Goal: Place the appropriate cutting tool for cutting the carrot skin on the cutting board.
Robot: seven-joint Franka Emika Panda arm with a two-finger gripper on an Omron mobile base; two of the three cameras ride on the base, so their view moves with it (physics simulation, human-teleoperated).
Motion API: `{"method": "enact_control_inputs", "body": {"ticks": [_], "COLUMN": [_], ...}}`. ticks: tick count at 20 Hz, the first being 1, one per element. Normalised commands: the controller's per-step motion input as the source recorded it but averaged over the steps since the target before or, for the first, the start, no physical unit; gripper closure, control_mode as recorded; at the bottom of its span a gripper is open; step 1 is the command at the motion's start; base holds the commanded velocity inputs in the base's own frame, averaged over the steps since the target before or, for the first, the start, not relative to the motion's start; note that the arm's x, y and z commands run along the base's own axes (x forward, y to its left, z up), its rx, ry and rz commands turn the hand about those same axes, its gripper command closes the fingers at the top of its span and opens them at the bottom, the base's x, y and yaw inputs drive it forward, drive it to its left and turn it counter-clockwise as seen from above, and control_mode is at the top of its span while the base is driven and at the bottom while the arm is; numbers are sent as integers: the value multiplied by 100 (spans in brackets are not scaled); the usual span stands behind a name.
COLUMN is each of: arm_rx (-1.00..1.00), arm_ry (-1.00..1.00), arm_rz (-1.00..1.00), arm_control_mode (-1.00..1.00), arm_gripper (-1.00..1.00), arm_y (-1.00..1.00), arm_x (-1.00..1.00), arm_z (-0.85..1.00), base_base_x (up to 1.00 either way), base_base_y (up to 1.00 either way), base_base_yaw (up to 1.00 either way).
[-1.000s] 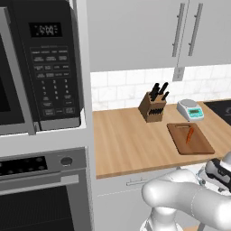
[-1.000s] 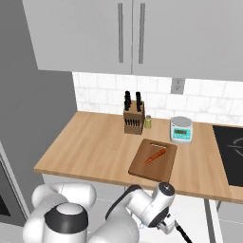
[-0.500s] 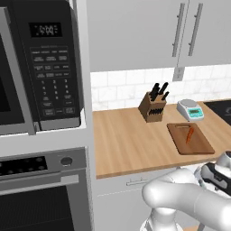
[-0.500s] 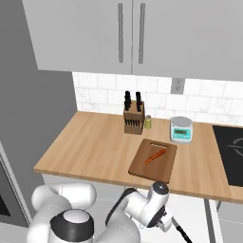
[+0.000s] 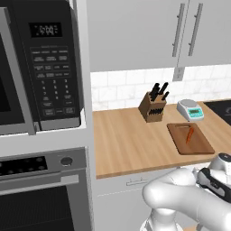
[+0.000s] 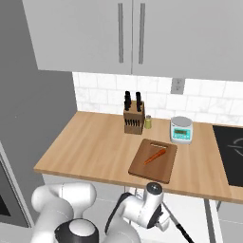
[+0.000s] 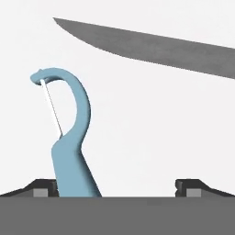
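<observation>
Your gripper [image 7: 117, 186] has stayed about level below the counter edge over the last second, and its jaws stand fully spread, gripping nothing. The teal peeler [image 7: 69, 137] lies between them, hard against the left fingertip [image 7: 43, 187], with a grey knife blade [image 7: 151, 43] beyond it. The board [image 6: 153, 160] on the counter holds only the carrot [image 6: 155, 156], so you are likely set to close on the peeler.
</observation>
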Motion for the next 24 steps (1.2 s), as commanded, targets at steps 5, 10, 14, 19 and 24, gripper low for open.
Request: {"method": "enact_control_inputs", "body": {"ticks": [5,10,14,19,24], "arm_rx": [-3,-6,-5,-1,1], "arm_ry": [0,0,0,0,0], "arm_rz": [-1,0,-1,-1,0], "arm_control_mode": [-100,-100,-100,-100,-100], "arm_gripper": [-100,100,100,100,100], "arm_y": [0,0,-12,-13,-27], "arm_x": [-2,-38,-15,-19,-77], "arm_z": [-18,-52,-43,-23,4], "base_base_x": [0,0,0,0,0], "base_base_y": [0,0,0,0,0], "base_base_yaw": [0,0,0,0,0]}}
